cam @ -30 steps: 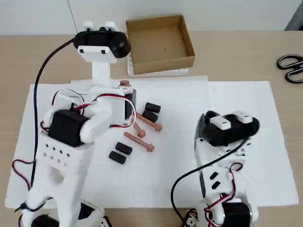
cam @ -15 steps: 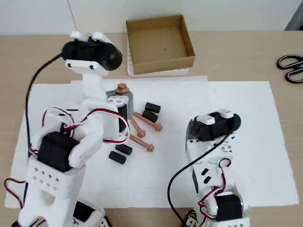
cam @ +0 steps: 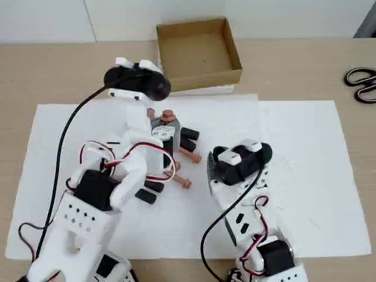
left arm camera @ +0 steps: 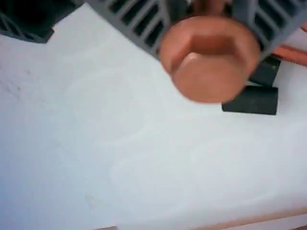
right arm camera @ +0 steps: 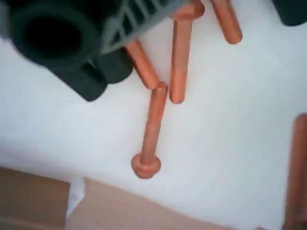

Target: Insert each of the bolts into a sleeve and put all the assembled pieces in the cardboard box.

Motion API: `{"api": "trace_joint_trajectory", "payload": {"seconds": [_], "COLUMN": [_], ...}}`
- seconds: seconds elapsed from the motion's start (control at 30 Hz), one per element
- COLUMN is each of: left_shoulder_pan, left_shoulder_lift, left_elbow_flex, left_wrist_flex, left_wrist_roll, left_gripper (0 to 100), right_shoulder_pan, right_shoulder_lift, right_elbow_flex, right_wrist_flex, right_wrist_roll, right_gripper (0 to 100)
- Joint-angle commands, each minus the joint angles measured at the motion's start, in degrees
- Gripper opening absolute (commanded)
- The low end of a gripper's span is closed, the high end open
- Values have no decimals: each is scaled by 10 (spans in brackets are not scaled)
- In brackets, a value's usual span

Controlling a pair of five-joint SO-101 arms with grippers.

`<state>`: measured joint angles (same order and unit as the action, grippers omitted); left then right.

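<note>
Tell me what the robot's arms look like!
Both arms are chunky white plastic with black motor blocks at the joints. The left arm has red, white and black wires looping around it and a long black cable. The right arm trails a black cable too. The left gripper has grey ribbed fingers.

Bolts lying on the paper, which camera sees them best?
The right wrist view: the loose bolts lie close up, shafts and a head plain. The high view shows them small and partly hidden. The left wrist view catches a bit of shaft at its edge.
</note>
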<state>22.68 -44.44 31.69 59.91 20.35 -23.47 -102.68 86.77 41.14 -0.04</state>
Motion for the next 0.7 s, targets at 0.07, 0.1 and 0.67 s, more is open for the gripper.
{"api": "trace_joint_trajectory", "payload": {"seconds": [0.07, 0.1, 0.67], "left_shoulder_pan": [-7, -5, 60], "left_shoulder_lift": [-62, -69, -100], "left_elbow_flex": [9, 24, 166], "left_wrist_flex": [-57, -86, -236], "left_wrist_roll": [-3, -3, 40], "left_gripper": [6, 6, 6], "right_shoulder_pan": [-5, -5, -49], "right_shoulder_lift": [-6, -6, -6], "right_elbow_flex": [7, 11, 18], "right_wrist_flex": [-24, -25, -28], "right_wrist_roll": [-4, -4, -4], "right_gripper": [4, 4, 4]}}
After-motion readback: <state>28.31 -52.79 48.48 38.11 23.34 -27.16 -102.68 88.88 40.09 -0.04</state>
